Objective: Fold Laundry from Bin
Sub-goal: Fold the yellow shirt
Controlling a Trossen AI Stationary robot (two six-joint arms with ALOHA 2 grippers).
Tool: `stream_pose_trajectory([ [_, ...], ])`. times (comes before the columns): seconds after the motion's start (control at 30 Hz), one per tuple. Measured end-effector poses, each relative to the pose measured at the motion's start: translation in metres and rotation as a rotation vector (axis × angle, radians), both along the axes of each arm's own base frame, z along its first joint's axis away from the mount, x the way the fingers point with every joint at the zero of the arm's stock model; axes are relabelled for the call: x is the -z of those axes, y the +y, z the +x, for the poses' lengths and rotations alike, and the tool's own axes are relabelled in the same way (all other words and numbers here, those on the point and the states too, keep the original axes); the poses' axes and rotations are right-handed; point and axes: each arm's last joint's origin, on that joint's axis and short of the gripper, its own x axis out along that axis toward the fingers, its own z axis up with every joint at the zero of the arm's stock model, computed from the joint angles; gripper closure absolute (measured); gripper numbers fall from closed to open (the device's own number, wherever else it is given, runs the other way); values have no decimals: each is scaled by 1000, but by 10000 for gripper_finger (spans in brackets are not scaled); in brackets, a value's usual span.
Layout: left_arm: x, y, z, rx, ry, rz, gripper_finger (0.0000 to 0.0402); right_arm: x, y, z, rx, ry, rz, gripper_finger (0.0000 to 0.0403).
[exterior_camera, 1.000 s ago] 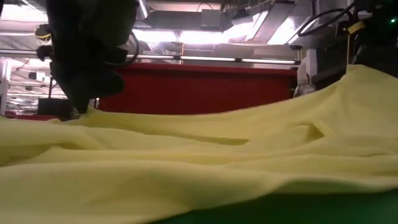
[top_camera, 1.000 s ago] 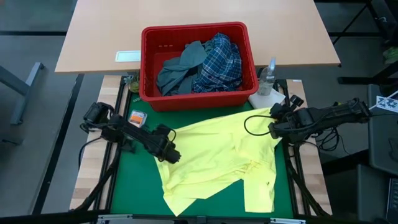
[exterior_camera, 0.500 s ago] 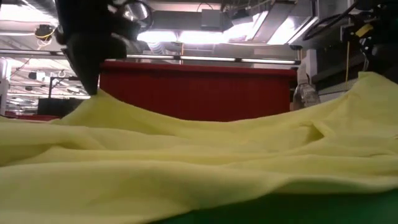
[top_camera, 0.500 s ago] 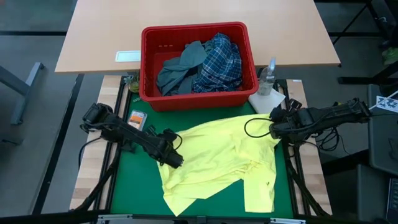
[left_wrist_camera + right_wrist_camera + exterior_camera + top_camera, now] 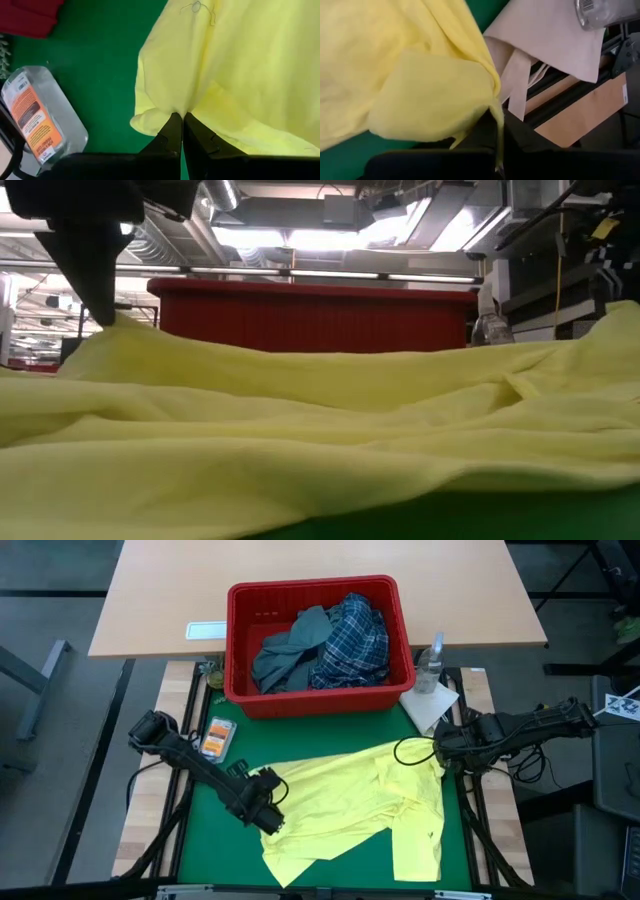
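The small yellow garment [image 5: 350, 805] lies spread and rumpled on the green mat [image 5: 205, 840]. My left gripper [image 5: 268, 812] is shut on its left edge. My right gripper [image 5: 440, 750] is shut on its far right corner. In the low view the cloth [image 5: 320, 440] rises to a peak under the left gripper [image 5: 105, 315]. The red bin [image 5: 240, 690] stands at the mat's far edge. It holds the grey-blue garment [image 5: 290, 650] and the plaid shirt [image 5: 355, 640]. My left gripper pinches a bunched bit of the yellow garment's left edge [image 5: 172, 111] between its two fingers, coming from above and slanting down. That edge is raised off the mat, and the cloth slopes away from it down onto the mat. My right gripper pinches the garment's far right corner [image 5: 492, 102] between its fingers, pointing steeply down. A fold of cloth bulges beside the fingers, and the corner is raised a little above the mat.
A clear bottle with an orange label [image 5: 215, 737] lies on the mat's left side, near the left arm. A white paper towel [image 5: 428, 705] and an upright clear bottle [image 5: 430, 665] sit by the bin's right corner. A tan table [image 5: 170, 600] lies beyond.
My left gripper has gone toward the mat's near edge and up, rolling its wrist, and has drawn the garment's left edge with it into a raised peak. My right gripper has turned in place. The garment's far right corner and far edge have come nearer and lower.
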Motion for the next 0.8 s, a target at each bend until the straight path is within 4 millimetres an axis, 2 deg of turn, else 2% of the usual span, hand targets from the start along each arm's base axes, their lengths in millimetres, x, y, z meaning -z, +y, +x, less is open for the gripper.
stream_pose_trajectory([
  [0.47, 0, 4, 2, -13, -4, 4, 401, -1, -2, 0, -50, 2, -69, 392],
  [0.57, 0, 3, 3, -11, -15, 7, 401, -1, -2, 1, -55, 3, -76, 366],
  [0.8, 0, 3, 4, -9, -33, 8, 401, -2, -5, 1, -113, 3, -192, 269],
])
